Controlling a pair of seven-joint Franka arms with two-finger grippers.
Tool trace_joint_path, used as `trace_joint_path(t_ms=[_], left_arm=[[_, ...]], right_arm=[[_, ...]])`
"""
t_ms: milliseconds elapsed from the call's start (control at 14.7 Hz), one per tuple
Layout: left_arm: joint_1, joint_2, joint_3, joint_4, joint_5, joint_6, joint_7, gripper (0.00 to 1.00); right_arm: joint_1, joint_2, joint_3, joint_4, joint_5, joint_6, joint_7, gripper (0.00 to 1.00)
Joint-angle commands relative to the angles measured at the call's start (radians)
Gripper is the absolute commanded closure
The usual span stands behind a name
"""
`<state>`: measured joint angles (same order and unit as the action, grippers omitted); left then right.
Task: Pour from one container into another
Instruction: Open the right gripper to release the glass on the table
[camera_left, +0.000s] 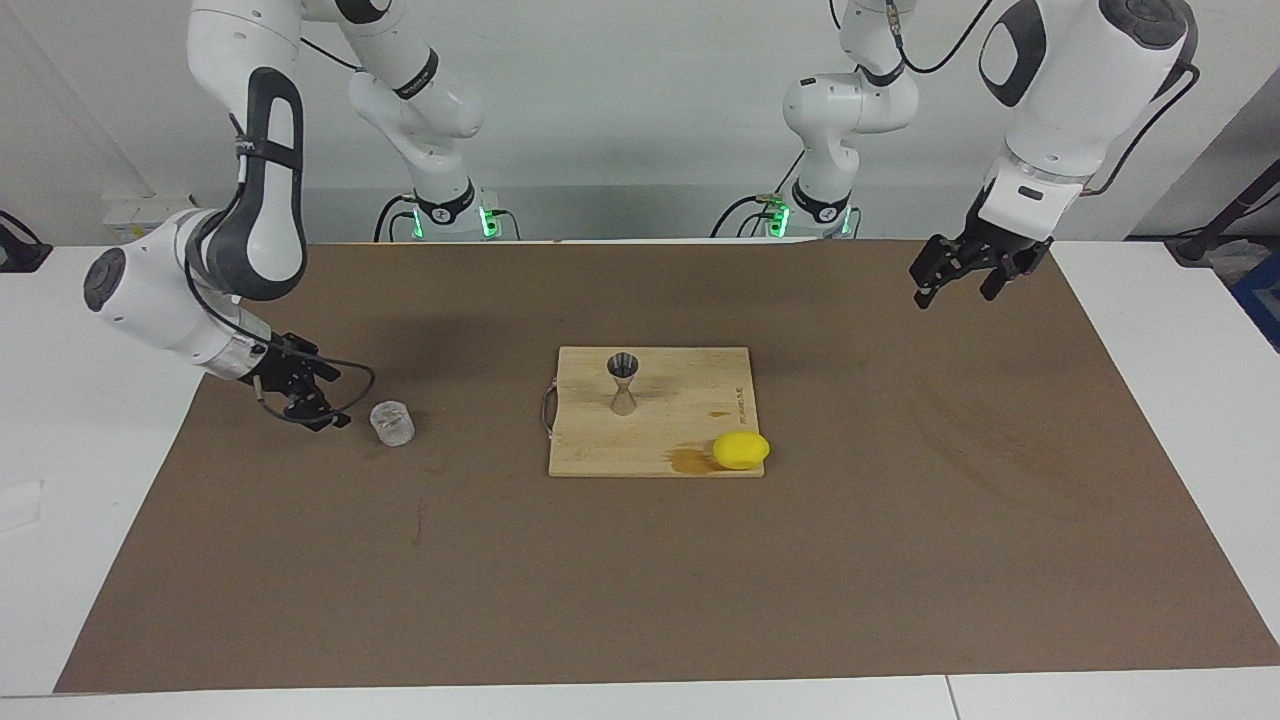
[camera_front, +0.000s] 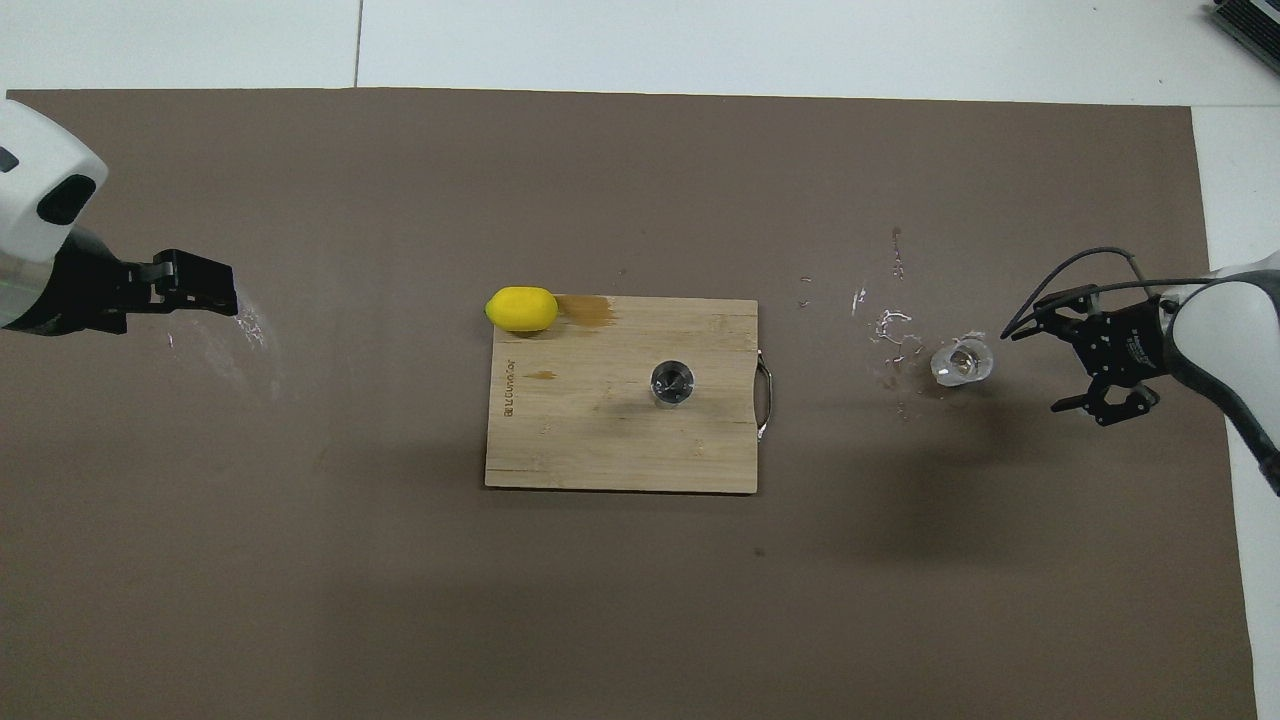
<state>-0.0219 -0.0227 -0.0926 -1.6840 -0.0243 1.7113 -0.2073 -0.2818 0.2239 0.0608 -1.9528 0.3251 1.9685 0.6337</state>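
Note:
The one container, a short clear glass cup (camera_left: 392, 423) (camera_front: 962, 362), stands upright on the brown mat toward the right arm's end. My right gripper (camera_left: 333, 400) (camera_front: 1050, 362) hangs open just beside the cup, apart from it, holding nothing. Another container, the hourglass metal jigger (camera_left: 622, 383) (camera_front: 671, 383), stands upright on the wooden board (camera_left: 690, 425) (camera_front: 600, 445) mid-table. My left gripper (camera_left: 951, 294) (camera_front: 215, 290) waits open and raised over the mat at the left arm's end.
A yellow lemon (camera_left: 741, 450) (camera_front: 521, 308) rests at the board's corner farthest from the robots, next to a wet stain. Pale splash marks (camera_front: 890, 330) dot the mat between cup and board. The brown mat (camera_left: 640, 580) covers most of the white table.

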Motion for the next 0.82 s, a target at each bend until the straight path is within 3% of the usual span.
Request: trace_joint_path(t_ms=[0, 340, 749], left_arm=[[0.000, -0.020, 0.008, -0.019, 0.023, -0.012, -0.018, 0.00], [-0.006, -0.022, 0.011, -0.022, 0.023, -0.012, -0.012, 0.00], [-0.001, -0.022, 0.011, -0.022, 0.023, -0.013, -0.014, 0.00]], right_arm=[[0.029, -0.052, 0.004, -0.012, -0.040, -0.010, -0.149, 0.00], [0.122, -0.135, 0.011, 0.009, -0.152, -0.029, -0.333, 0.00], [0.272, -0.188, 0.014, 0.092, -0.270, -0.132, -0.335, 0.00]])
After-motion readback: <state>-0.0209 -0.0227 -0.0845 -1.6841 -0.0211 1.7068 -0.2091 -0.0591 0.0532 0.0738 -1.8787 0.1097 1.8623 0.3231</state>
